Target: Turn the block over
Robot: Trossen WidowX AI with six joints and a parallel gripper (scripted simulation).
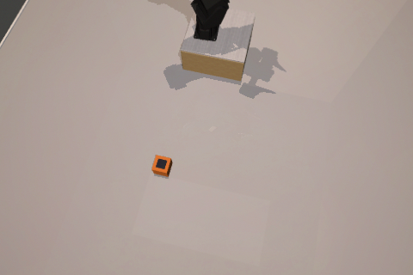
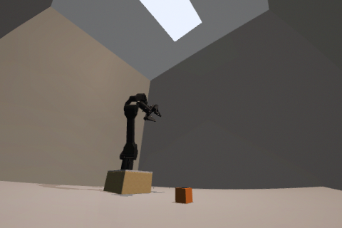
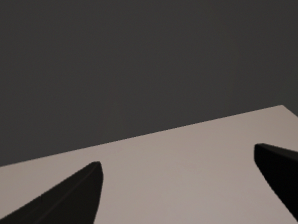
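Orange block (image 1: 162, 166) (image 2: 184, 195), dark square atop.

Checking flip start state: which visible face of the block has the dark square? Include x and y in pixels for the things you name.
The block's (image 1: 162, 169) (image 2: 184, 195) top face, pointing up, away from the table (image 1: 107, 137) (image 2: 249, 206). The other visible faces are plain orange.

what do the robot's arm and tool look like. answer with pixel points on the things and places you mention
The arm (image 1: 209, 4) (image 2: 130, 132) is matte black, with a slim straight upper link and chunkier, angular joint housings. The tool (image 2: 155, 115) (image 3: 177, 160) is black too, with two fingers tapering to narrow, blunt-ended tips. No cables or markings can be made out.
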